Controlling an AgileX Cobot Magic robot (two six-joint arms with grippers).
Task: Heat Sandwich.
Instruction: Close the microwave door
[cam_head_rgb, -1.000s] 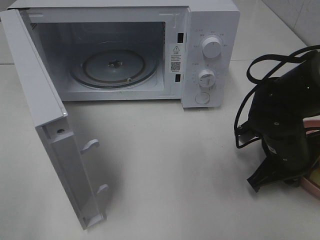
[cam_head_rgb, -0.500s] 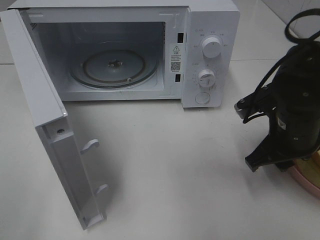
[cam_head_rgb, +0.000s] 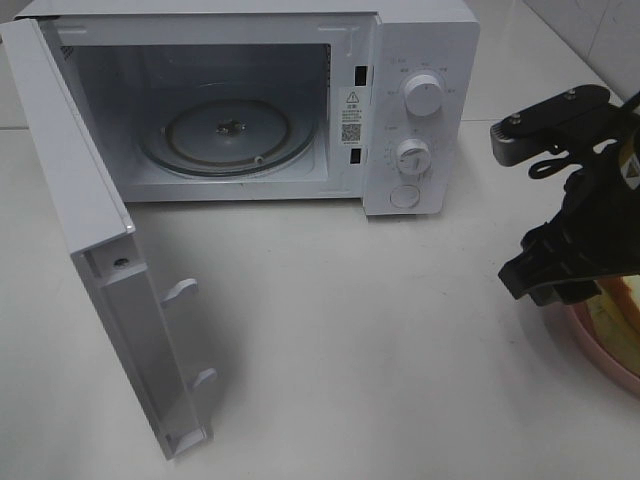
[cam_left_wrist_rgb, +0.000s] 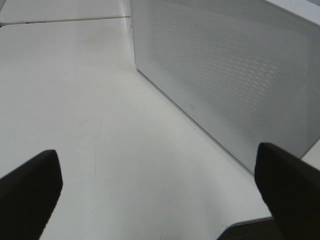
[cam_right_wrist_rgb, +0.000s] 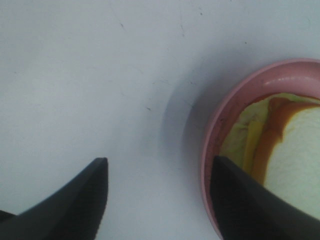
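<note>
The sandwich (cam_right_wrist_rgb: 295, 155), white bread with a tan crust and yellow filling, lies on a round pink plate (cam_right_wrist_rgb: 235, 105) at the table's right edge; the exterior high view shows the sandwich (cam_head_rgb: 618, 318) partly hidden behind the arm. My right gripper (cam_right_wrist_rgb: 157, 200) hangs open just above the plate's near rim, one finger over the rim and the other over bare table, with nothing held. In the exterior high view the right gripper (cam_head_rgb: 572, 285) points down. My left gripper (cam_left_wrist_rgb: 160, 195) is open and empty beside the microwave door (cam_left_wrist_rgb: 225, 75).
A white microwave (cam_head_rgb: 420, 110) stands at the back with its door (cam_head_rgb: 95, 230) swung wide open to the left. Its glass turntable (cam_head_rgb: 228, 135) is bare. White tabletop lies between the microwave and the plate (cam_head_rgb: 600, 352).
The right arm has tilted upright and risen over the plate, uncovering more of the sandwich. Its jaws have stayed open. The left gripper has stayed put.
</note>
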